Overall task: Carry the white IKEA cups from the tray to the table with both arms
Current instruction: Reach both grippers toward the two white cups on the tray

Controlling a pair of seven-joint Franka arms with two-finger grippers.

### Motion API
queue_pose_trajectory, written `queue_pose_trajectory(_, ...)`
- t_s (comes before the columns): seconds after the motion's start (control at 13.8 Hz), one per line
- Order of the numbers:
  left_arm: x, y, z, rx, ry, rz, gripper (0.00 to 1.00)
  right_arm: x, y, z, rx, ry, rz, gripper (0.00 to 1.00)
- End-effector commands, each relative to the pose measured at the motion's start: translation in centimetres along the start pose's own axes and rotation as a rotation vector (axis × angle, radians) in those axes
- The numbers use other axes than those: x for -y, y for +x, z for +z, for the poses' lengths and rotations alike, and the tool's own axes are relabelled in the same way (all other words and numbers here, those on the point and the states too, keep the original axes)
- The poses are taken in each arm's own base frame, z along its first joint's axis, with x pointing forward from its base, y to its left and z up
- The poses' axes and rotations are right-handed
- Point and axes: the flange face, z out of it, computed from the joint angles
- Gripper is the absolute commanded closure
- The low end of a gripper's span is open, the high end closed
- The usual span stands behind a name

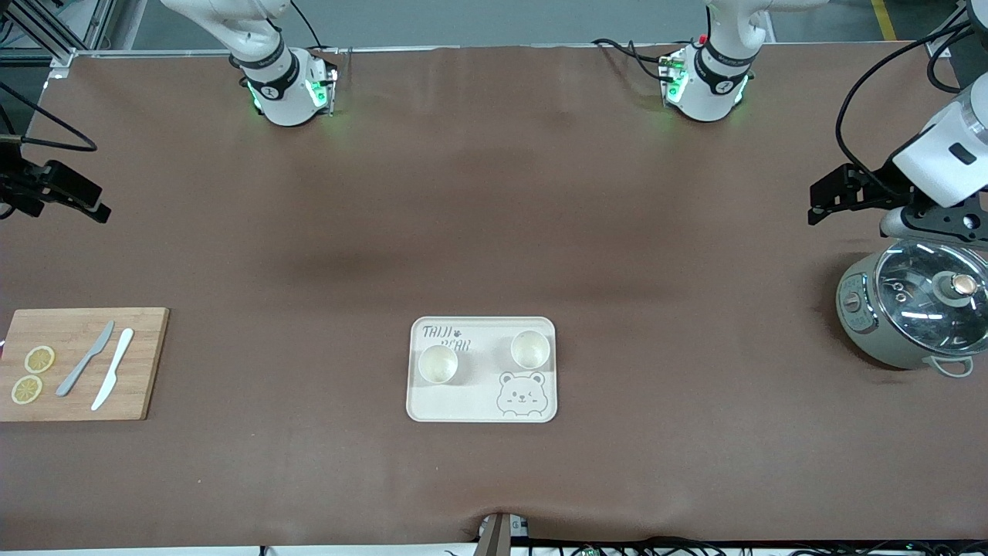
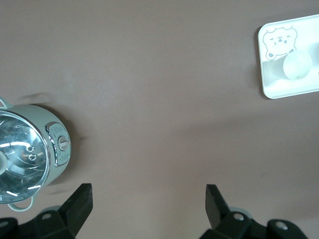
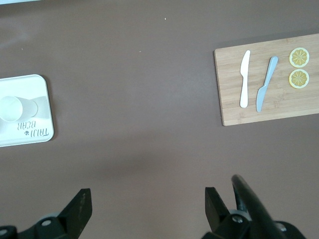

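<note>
Two white IKEA cups [image 1: 438, 364] [image 1: 530, 349] stand upright on the cream bear-printed tray [image 1: 475, 405] in the middle of the table, toward the front camera. One cup [image 2: 297, 64] shows in the left wrist view, one cup [image 3: 15, 108] in the right wrist view. My left gripper [image 1: 820, 202] hangs open over bare table at the left arm's end, beside the pot. My right gripper [image 1: 94, 208] hangs open over bare table at the right arm's end. Both grippers [image 2: 148, 199] [image 3: 148, 201] hold nothing and are well apart from the tray.
A grey cooking pot with a glass lid [image 1: 915, 309] sits at the left arm's end. At the right arm's end a wooden cutting board [image 1: 147, 371] carries two knives [image 1: 85, 359] [image 1: 113, 368] and two lemon slices [image 1: 39, 359] [image 1: 26, 389].
</note>
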Motion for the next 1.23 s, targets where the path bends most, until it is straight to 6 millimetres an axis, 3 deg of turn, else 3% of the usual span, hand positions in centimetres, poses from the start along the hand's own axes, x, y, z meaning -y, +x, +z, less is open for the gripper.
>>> queue_pose_trajectory(0.0,0.0,-0.1,-0.2,0.002,-0.016,-0.012,0.0,-0.4,0.2,-0.3,-0.001,-0.001,0.01,0.0)
queue_pose_trajectory(0.14,-0.6,0.1,-0.1,-0.003,-0.048,-0.013,0.0,-0.4,0.2,-0.2,0.001,-0.001,0.01,0.0)
queue_pose_trajectory(0.29,-4.4,0.5,1.3,0.014,-0.087,-0.05,0.0,-0.3,0.2,-0.3,0.0,-0.001,0.009,0.0)
queue_pose_trajectory(0.43,-6.8,2.6,4.9,0.049,-0.127,-0.099,0.0,-0.3,0.2,-0.2,-0.002,-0.001,0.007,0.0)
queue_pose_trajectory(0.72,-13.9,7.5,11.5,0.12,-0.141,-0.071,0.0,-0.5,1.2,1.0,0.006,0.001,0.009,0.0)
queue_pose_trajectory(0.94,-16.2,10.4,15.9,0.07,-0.165,-0.129,0.0,0.5,2.6,4.3,0.058,-0.003,-0.006,0.0)
queue_pose_trajectory(1.16,-18.8,12.1,19.1,0.028,-0.176,-0.157,0.0,3.8,3.9,7.8,0.09,0.009,-0.04,0.0)
